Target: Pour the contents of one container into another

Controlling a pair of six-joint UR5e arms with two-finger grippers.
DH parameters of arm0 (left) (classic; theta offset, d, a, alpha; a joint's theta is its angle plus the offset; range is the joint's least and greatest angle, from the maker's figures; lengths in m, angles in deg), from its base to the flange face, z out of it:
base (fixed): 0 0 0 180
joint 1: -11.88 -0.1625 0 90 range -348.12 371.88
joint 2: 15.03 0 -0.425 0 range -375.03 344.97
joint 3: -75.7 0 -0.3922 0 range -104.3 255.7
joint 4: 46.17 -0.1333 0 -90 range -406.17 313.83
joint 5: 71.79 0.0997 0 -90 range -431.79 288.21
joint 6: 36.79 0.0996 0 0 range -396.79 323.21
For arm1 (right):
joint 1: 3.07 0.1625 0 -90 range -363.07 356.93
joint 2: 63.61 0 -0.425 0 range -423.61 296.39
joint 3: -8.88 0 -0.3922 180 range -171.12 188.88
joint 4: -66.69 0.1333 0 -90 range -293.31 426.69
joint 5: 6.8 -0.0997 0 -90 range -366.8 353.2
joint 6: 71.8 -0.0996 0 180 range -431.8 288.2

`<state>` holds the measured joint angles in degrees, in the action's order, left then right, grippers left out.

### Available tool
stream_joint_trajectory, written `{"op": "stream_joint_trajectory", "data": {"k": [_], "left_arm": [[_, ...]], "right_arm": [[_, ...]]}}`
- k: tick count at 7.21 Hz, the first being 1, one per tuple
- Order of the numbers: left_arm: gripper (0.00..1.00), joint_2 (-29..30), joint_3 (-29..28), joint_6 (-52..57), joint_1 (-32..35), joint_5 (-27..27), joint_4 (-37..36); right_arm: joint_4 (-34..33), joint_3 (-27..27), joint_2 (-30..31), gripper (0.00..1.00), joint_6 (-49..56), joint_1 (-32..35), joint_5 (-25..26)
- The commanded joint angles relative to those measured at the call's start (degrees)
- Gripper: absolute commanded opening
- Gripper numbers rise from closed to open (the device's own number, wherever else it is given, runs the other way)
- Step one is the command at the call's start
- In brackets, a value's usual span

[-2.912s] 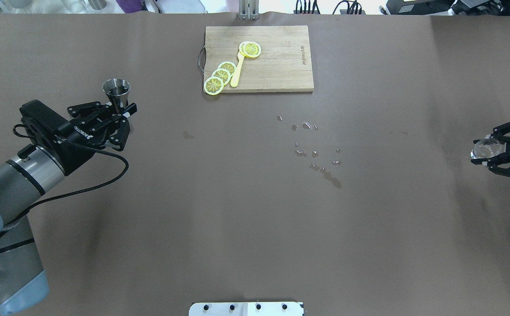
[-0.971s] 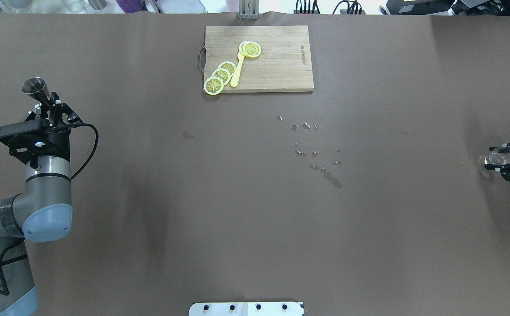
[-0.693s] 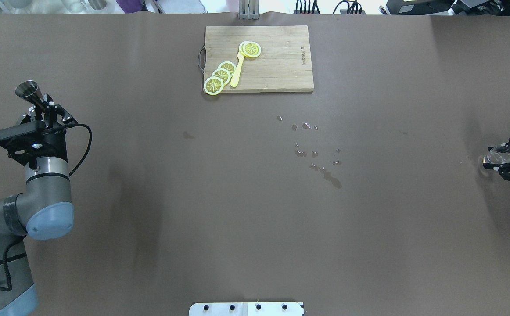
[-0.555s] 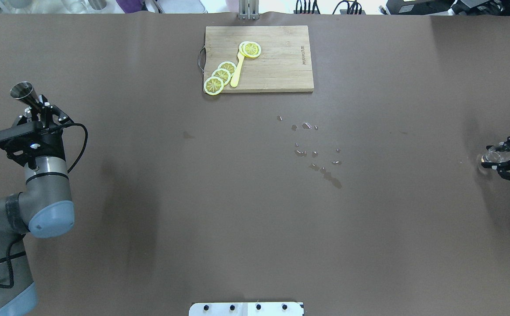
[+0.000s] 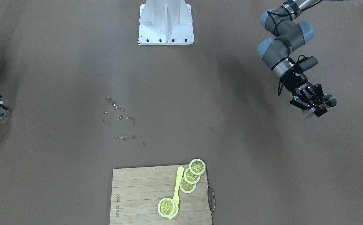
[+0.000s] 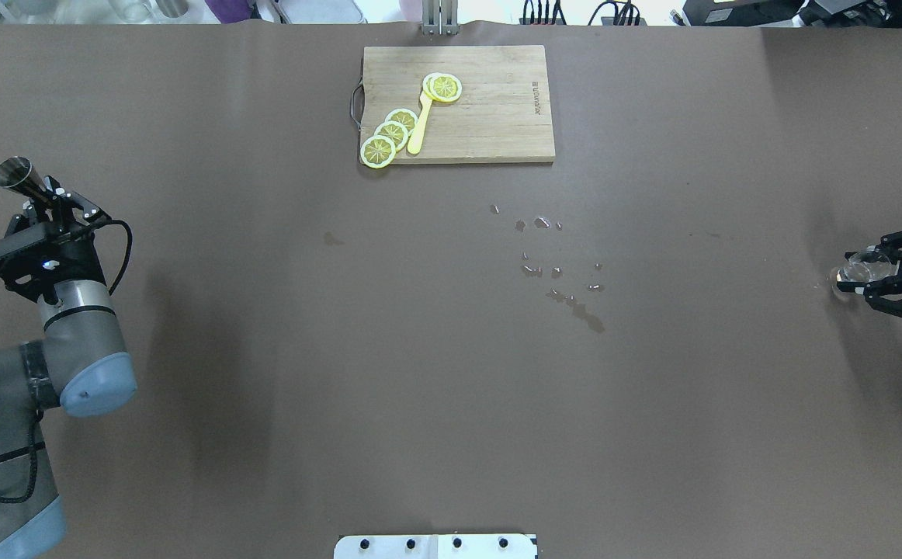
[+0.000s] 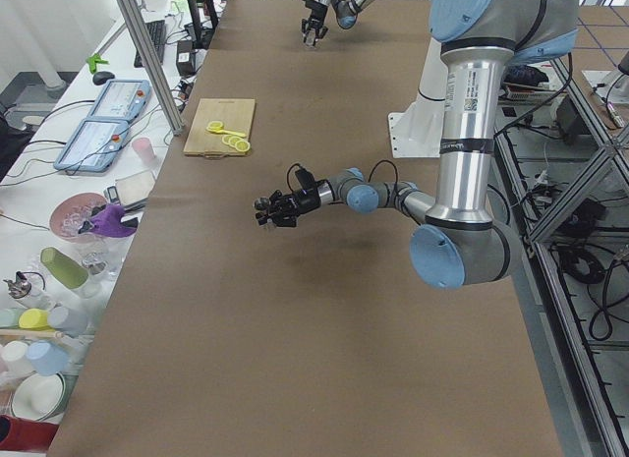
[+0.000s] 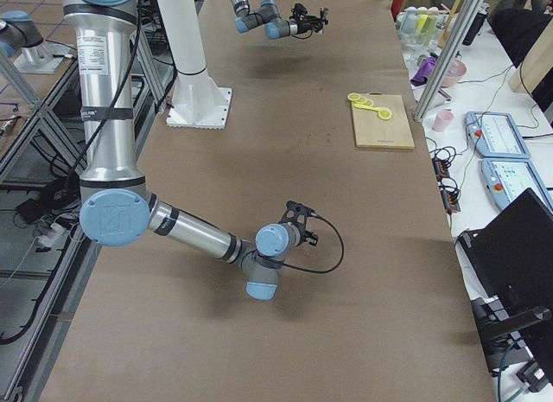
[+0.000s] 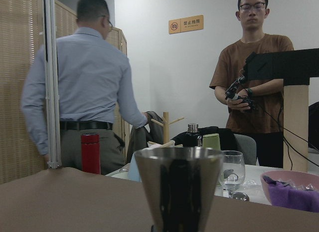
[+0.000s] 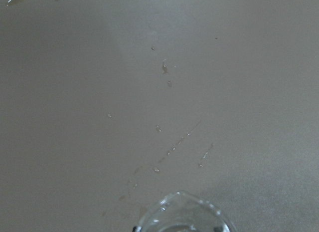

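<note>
At 9 o'clock on the counter [image 6: 342,373], seen from overhead, the left tool [image 6: 51,200] is clamped on the waist of the steel jigger [image 6: 20,175]. The cup sits clear of the fingers with its mouth up. The left wrist view shows it upright and level, which I judge is meant to keep anything inside from slopping. Its inside reads dark, and I cannot tell if it holds liquid.

At 12 o'clock lies a wooden cutting board [image 6: 490,116] with lemon slices [image 6: 391,133] and a yellow spoon [image 6: 418,132], out of both arms' way. Just off centre toward 3 o'clock, drops of liquid [image 6: 556,272] dot the counter.

At 3 o'clock the right tool [image 6: 858,272] is closed around a clear glass [image 6: 845,273]. It is held low, and I cannot tell whether it touches the counter. The two containers are well apart, so no pour is possible from here.

The counter is covered in plain brown, slightly shadowed. Beyond it, the left wrist view shows two people standing, a red bottle [image 9: 90,152], a drinking glass [image 9: 232,172] and a purple cloth [image 9: 294,188].
</note>
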<state>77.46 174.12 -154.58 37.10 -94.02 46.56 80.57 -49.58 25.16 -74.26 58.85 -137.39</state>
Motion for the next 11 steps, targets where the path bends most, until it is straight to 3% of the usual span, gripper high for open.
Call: {"op": "stream_joint_trajectory", "data": {"k": [1, 9, 10, 11], "left_arm": [[0.00, 0.1, -2.2, -3.5, -0.1, -0.2, -0.4], [0.00, 0.8, -6.0, -10.9, -1.0, -1.8, -5.1], [0.00, 0.9, -6.2, -11.0, -1.1, -2.7, -5.1], [0.00, 0.9, -6.3, -11.4, -2.0, -3.1, -5.1]], "right_arm": [[0.0, 0.0, -0.3, 0.00, 0.0, -0.7, 0.8], [0.4, 0.9, -0.7, 0.00, 0.0, -1.7, 1.3], [0.4, 0.9, -0.8, 0.06, 0.0, -1.7, 1.3], [0.5, 0.9, -0.8, 0.99, 0.0, -1.7, 1.2]]}}
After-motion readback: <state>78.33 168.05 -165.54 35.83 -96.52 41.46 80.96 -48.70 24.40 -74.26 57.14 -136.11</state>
